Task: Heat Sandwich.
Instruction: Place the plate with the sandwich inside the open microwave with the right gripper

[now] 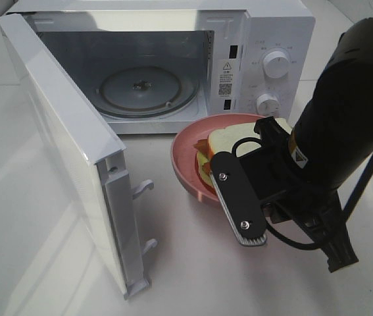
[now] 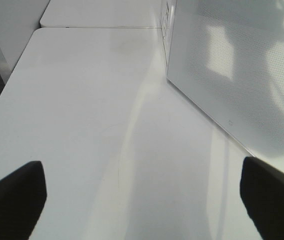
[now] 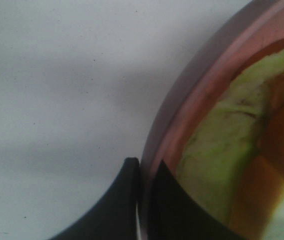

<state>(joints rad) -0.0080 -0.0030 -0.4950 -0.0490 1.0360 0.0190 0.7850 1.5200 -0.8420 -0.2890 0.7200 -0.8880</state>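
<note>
The sandwich (image 1: 229, 139), pale bread over green and orange filling, lies on a pink round plate (image 1: 186, 161) held up in the air by my right gripper in front of the open white microwave (image 1: 272, 39). My right gripper (image 1: 250, 234) reaches over the plate's near right side. In the right wrist view the gripper (image 3: 140, 200) is shut on the plate's rim (image 3: 192, 110), with the sandwich (image 3: 222, 150) just inside. My left gripper (image 2: 142, 200) is open and empty above bare table beside the microwave door (image 2: 242, 65); it is out of the high view.
The microwave door (image 1: 68, 145) stands swung out to the left of the plate, with its latch hooks pointing toward the plate. The glass turntable (image 1: 140, 89) inside is bare. The control knobs (image 1: 277, 64) are on the microwave's right panel.
</note>
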